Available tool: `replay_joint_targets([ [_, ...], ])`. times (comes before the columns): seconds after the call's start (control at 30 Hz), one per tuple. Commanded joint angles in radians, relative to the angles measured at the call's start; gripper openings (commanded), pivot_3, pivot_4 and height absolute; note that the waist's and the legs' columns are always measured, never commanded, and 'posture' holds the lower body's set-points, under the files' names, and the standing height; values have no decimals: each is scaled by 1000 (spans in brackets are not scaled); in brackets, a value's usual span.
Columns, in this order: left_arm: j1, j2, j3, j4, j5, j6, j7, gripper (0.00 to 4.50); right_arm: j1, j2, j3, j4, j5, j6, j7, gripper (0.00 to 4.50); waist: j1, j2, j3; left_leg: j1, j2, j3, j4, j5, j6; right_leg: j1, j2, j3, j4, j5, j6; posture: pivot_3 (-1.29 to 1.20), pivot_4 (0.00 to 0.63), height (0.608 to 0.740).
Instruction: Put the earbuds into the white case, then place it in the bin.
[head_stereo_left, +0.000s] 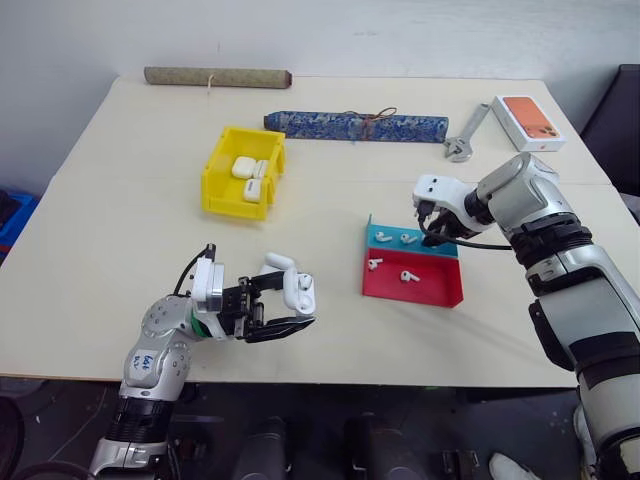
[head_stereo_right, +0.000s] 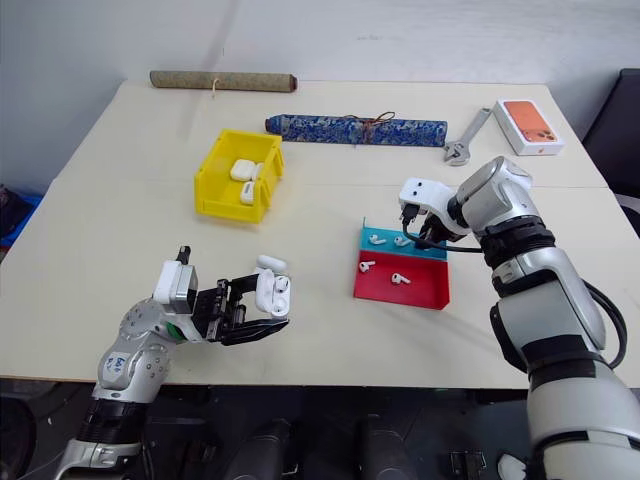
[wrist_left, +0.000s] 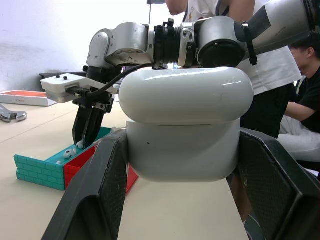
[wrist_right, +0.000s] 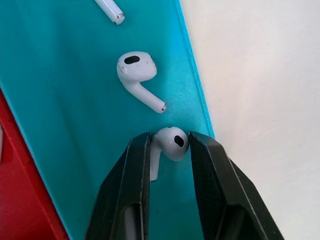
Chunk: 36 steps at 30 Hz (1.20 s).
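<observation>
My two eyes look down from above on the same surface. My left wrist view faces my right arm; my right wrist view sits close over the blue tray.

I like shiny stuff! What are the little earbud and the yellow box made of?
The earbud between the right gripper fingers looks like hard glossy white plastic; light glints on it. The yellow bin seems smooth moulded plastic, evenly coloured, with a duller sheen.
</observation>
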<state>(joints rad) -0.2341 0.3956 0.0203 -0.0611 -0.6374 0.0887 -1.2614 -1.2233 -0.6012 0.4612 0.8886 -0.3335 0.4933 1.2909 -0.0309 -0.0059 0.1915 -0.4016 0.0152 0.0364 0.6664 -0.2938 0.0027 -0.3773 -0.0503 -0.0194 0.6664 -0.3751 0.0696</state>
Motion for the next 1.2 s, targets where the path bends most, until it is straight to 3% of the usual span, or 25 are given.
replay_joint_targets([
  [0.03,-7,0,2,-21,-5,-8,-3,2837,11,1,-11,3,-3,10,-7,1175,0,0,0,0,0,0,0,0,0,0,0,0,0,0,0,0,150,740],
  [0.1,-7,1,2,-22,-4,-7,-3,2837,13,0,-10,2,-4,9,-5,1175,0,0,0,0,0,0,0,0,0,0,0,0,0,0,0,0,150,740],
  [0.27,-3,5,5,-27,-6,-4,0,2837,16,-1,-12,-3,0,11,2,50,0,0,0,0,0,0,0,0,0,0,0,0,0,0,0,0,150,740],
  [0.67,-19,4,3,-9,-4,-5,-12,2837,20,-62,-73,-128,58,106,79,50,1,0,0,0,0,0,0,0,0,0,0,0,0,0,0,0,150,740],
  [0.77,-20,4,3,-6,-4,-5,-16,2837,23,-63,-84,-191,80,168,88,621,-1,0,0,0,0,0,0,0,0,0,0,0,0,0,0,0,150,740],
  [0.97,-18,2,1,-9,-6,-1,-17,2837,78,-64,-78,-303,111,84,84,2486,1,0,0,0,0,0,0,0,0,0,0,0,0,0,0,0,150,740],
  [1.2,-13,3,0,-16,-6,4,-14,2837,89,-56,-29,-241,60,-194,23,2486,0,0,0,0,0,0,0,0,0,0,0,0,0,0,0,0,150,740],
])
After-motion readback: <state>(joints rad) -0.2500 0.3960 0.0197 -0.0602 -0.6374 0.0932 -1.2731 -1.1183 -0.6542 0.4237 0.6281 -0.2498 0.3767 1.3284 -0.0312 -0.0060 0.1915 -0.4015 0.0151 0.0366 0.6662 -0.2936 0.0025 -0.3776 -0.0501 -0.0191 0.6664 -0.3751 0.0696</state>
